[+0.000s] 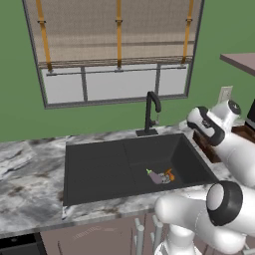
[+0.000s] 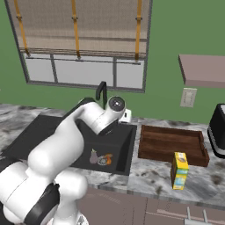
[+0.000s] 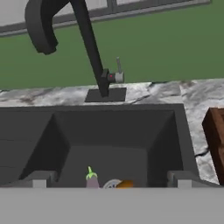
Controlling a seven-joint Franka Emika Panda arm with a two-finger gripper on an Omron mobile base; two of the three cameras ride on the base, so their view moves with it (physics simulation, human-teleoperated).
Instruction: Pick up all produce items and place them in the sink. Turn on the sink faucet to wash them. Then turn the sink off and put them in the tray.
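Note:
The black sink (image 1: pixel 99 164) (image 2: pixel 26 136) (image 3: pixel 109 127) holds both produce items side by side by its drain: a dull purple one (image 1: pixel 157 177) (image 2: pixel 93 157) (image 3: pixel 92 178) and an orange one (image 1: pixel 170 175) (image 2: pixel 108 159) (image 3: pixel 124 184). The black sink faucet (image 1: pixel 152 112) (image 2: pixel 102 90) (image 3: pixel 92 57) stands behind the basin, with a small lever (image 3: pixel 118 73) on its side and no water running. My gripper (image 3: pixel 111 180) is open and empty, above the basin's right part and facing the faucet. The brown tray (image 2: pixel 171 143) (image 3: pixel 216 140) lies on the counter right of the sink.
A yellow carton (image 2: pixel 179 170) stands in front of the tray. A dark appliance (image 2: pixel 218 132) sits at the far right under a wall shelf (image 2: pixel 204 70). A window (image 1: pixel 117 55) fills the wall behind the faucet. Marble counter (image 1: pixel 30 169) runs left of the sink.

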